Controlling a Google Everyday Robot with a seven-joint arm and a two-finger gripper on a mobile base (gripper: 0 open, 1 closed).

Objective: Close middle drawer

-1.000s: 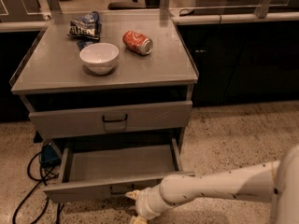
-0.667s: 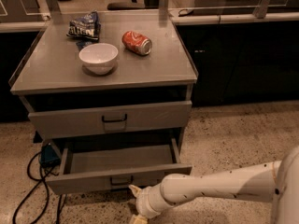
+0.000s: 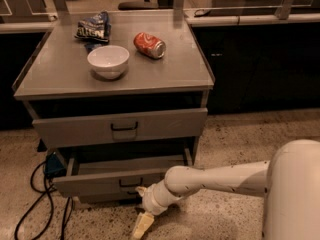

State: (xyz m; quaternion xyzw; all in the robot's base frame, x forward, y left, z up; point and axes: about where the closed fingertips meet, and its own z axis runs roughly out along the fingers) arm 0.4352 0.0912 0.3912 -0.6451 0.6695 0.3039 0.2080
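Bowl [image 3: 108, 60] on the table [image 3: 167, 74] in the upper left, can [image 3: 149, 45] to its right, bag [image 3: 94, 28] behind, middle drawer [image 3: 100, 184] lower left (beneath the upper drawer [image 3: 75, 130]), gripper [image 3: 142, 220] before it, bottom centre

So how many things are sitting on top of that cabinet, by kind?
Bowl: 1
Soda can: 1
Snack bag: 1
Total: 3
The gripper is low, just in front of the partly open middle drawer.
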